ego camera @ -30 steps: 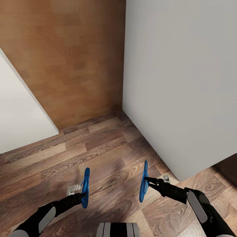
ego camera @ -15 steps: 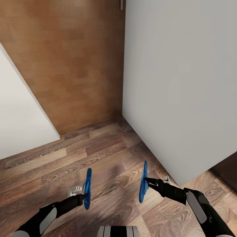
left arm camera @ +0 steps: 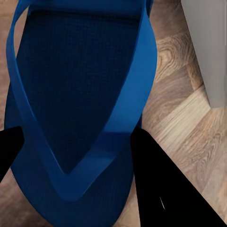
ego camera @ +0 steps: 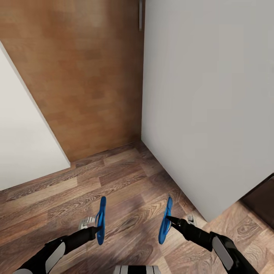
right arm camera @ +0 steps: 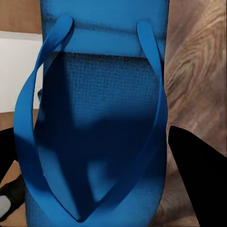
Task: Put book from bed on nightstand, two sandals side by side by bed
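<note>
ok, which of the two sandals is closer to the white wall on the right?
The sandal in the right end effector: that sandal hangs edge-on near the wall's base. The left end effector's sandal is farther out over the floor.

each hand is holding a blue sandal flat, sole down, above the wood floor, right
Not flat. In the head view the left hand and right hand each hold a sandal on edge, upright, above the wood floor.

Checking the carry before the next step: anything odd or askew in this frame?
Nothing stands out. The left gripper holds one blue sandal and the right gripper the other sandal, each on edge above the wood floor. Both sandals look intact in the wrist views.
</note>
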